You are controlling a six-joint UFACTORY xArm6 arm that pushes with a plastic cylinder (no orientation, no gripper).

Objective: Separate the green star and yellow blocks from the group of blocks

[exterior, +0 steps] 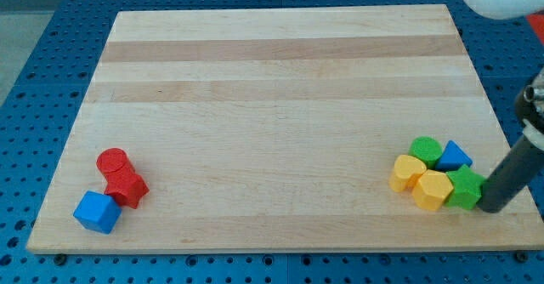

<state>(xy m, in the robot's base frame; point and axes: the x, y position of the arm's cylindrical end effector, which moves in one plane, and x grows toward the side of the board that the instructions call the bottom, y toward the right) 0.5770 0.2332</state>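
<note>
My tip (490, 208), a bare rod with no claw to open or close, touches the green star (466, 187) near the board's (280, 80) bottom-right corner, seemingly placed to shove it and the adjoining yellow blocks (421, 182) leftward from the cluster.

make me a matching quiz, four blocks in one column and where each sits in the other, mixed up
Blocks:
1. blue cube
2. red cylinder
3. blue triangle
4. green star

Places:
A. touching my tip, the view's bottom right
B. top of the left cluster
C. lowest block of the left cluster
D. top of the right cluster, beside the green cylinder

Pairs: 1-C, 2-B, 3-D, 4-A
</note>
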